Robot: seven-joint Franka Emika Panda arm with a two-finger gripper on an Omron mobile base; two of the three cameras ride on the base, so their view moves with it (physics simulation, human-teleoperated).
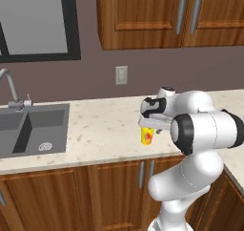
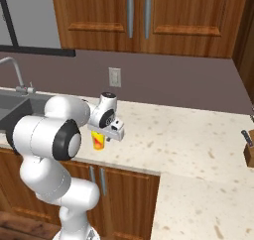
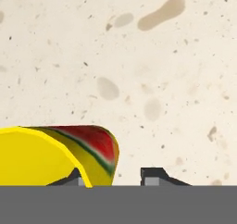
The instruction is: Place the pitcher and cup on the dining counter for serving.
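The yellow cup [image 1: 147, 136], red mark on its side, stands upright directly below the claw [image 1: 148, 128], whose fingers straddle its rim, on the speckled bench [image 1: 100, 130].

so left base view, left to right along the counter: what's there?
faucet → sink → wall outlet → cup, just under the gripper → the arm's dark elbow joint

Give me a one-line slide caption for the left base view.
Gripper poised at the top of the yellow cup on the sink counter.
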